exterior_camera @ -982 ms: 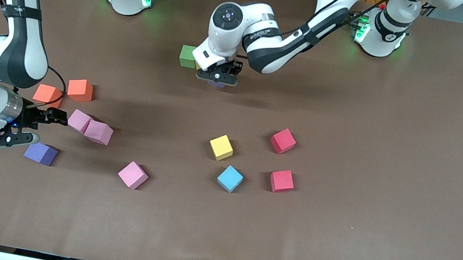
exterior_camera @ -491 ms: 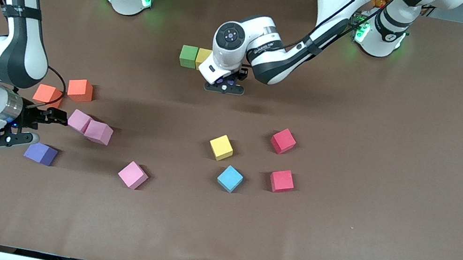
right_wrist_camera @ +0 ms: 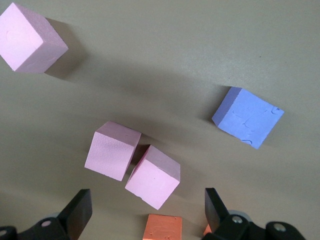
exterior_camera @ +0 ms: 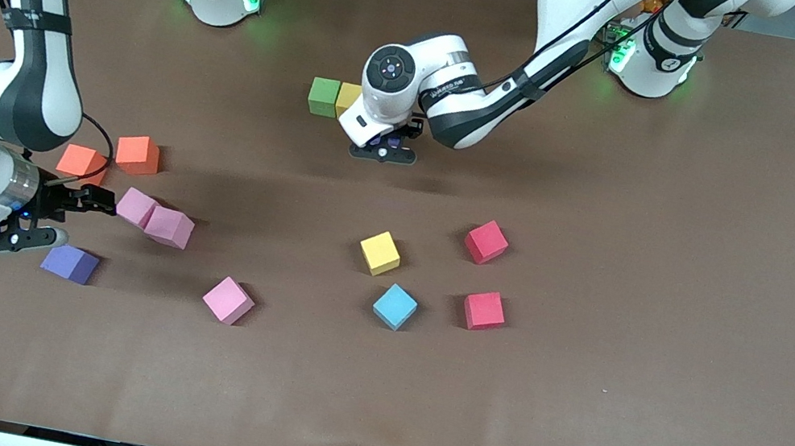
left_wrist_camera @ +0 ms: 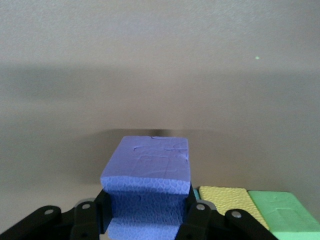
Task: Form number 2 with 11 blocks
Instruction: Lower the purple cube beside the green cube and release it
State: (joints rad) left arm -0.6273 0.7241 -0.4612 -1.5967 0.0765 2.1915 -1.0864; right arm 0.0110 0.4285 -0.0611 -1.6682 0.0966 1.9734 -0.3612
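On the brown matte table, loose foam cubes lie scattered from roughly 9 to 4 o'clock. Left gripper sits clamped on a dimpled purple cube, just beside the yellow cube and green cube. Right gripper waits wide open, empty, near two pink cubes.

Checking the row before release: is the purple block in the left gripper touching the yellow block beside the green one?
Cannot tell. In the left wrist view the left gripper's finger hides the seam between the purple block and yellow block.
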